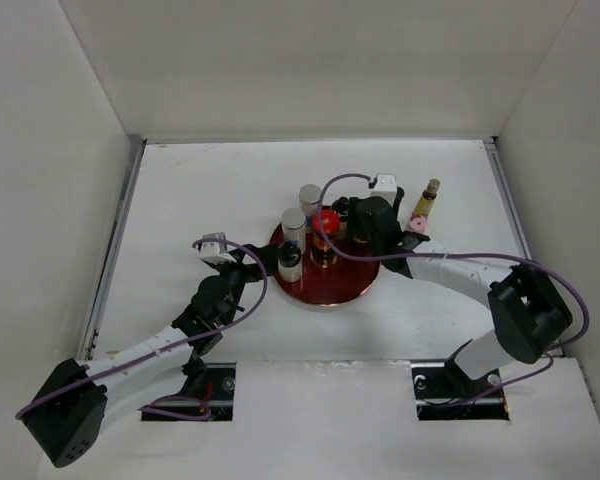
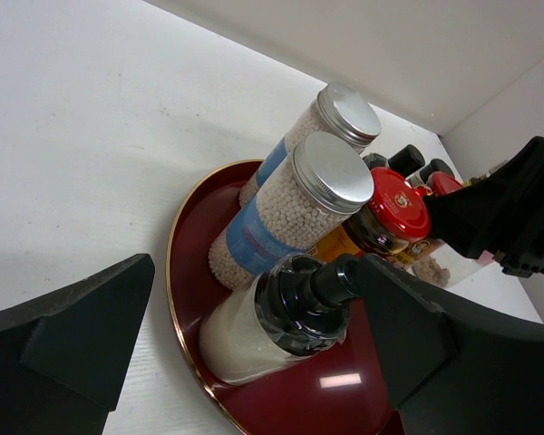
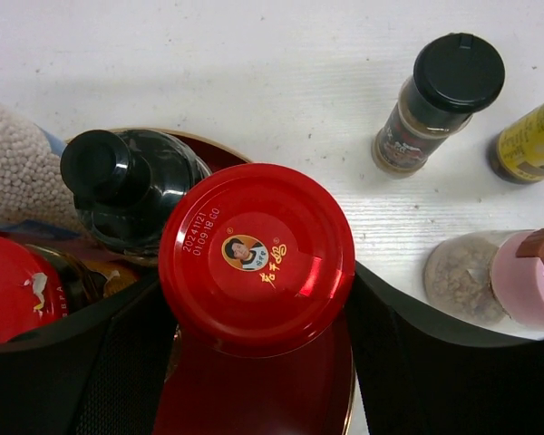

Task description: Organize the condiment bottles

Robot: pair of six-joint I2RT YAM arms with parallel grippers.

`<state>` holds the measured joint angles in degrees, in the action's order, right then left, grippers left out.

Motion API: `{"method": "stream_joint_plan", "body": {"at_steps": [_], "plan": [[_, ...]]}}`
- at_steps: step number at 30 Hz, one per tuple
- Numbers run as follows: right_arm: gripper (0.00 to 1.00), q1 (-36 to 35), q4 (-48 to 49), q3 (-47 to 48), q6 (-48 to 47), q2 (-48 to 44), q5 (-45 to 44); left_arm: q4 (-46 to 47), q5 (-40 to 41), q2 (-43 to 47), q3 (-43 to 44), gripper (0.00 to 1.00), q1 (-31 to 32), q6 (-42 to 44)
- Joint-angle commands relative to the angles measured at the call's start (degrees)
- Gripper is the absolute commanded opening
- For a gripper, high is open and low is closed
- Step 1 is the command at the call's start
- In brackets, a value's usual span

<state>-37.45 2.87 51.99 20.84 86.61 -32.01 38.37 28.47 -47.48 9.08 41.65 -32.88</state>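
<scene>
the right fingers (image 1: 346, 228) are clenched on the red jar (image 3: 256, 258), one on each side of its lid, over the far part of the tray (image 1: 330, 292); whether its base rests on the tray i cannot tell. the left fingers (image 1: 266, 262) are released, spread wide either side of a black-capped bottle (image 2: 295, 308) at the tray's near left, not gripping it. the step looks like seating the jar among its neighbours. it is best kept upright and moved straight down, since a dark bottle (image 3: 127, 186) is just beside it and another red lid (image 3: 18, 290) is close by. let go only once the base is down, then lift straight clear. a spice shaker (image 3: 440, 100), a yellow bottle (image 3: 533, 140) and a pink-capped shaker (image 3: 526, 276) stand on the desk (image 3: 254, 63) right of the tray. the jar's lid carries a small portrait, gold characters too small to read, and a stamp that seems to read 20241121. the blue labels on the pellet jars (image 2: 299, 208) are unreadable.
</scene>
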Motion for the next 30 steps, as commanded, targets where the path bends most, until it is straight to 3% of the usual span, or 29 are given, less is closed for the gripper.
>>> {"method": "stream_joint_plan", "body": {"at_steps": [1, 5, 10, 12, 14, 15, 16, 18, 21, 23, 26, 30], "plan": [[0.70, 0.41, 6.97, -0.57, 1.57, -3.28, -2.09, 3.20, -0.08, 0.11, -0.56, 1.00, -0.47, -0.60], [0.87, 0.14, 5.65, -0.48, 1.22, -7.84, -1.92, 3.47, 0.36, 0.55, -0.47, 1.00, -0.39, -0.25], [0.91, -0.03, 4.07, -2.23, 1.57, -17.77, -0.07, 3.11, 0.45, 1.08, -0.64, 1.00, -0.47, -0.16], [0.78, 1.80, 3.72, -4.78, 2.01, -21.91, 0.19, 3.47, 0.80, 0.73, -0.73, 1.00, -0.56, -0.16], [0.46, 6.27, 2.41, -7.24, 2.80, -24.46, 0.37, 3.03, 0.36, 0.29, -0.64, 1.00, -0.65, -0.51], [0.37, 8.47, 0.83, -8.12, 3.41, -25.17, 0.46, 3.03, 0.27, 0.29, -0.56, 1.00, -0.65, -0.51], [0.35, 10.84, -0.75, -8.83, 3.85, -25.35, 0.37, 3.11, 0.18, 0.46, -0.56, 1.00, -0.65, -0.51], [0.43, 14.98, -2.95, -9.62, 4.64, -24.39, 1.07, 3.55, 0.18, 0.03, -0.56, 1.00, -0.65, -0.60], [0.74, 17.54, -3.58, -9.71, 4.47, -21.23, 1.95, 3.64, 0.10, -0.85, -0.56, 1.00, -0.65, -0.60], [0.84, 18.68, -3.05, -9.54, 4.12, -18.24, 2.47, 3.73, 0.18, -0.86, -0.47, 1.00, -0.47, -0.69], [0.87, 19.57, -2.09, -8.31, 3.77, -13.41, 5.37, 4.78, 0.10, -1.82, -0.55, 1.00, -0.65, -0.69], [0.78, 20.01, 0.99, -8.04, 3.94, -9.54, 5.47, 4.87, 0.36, -1.56, -0.73, 1.00, -0.74, -0.25]]}}
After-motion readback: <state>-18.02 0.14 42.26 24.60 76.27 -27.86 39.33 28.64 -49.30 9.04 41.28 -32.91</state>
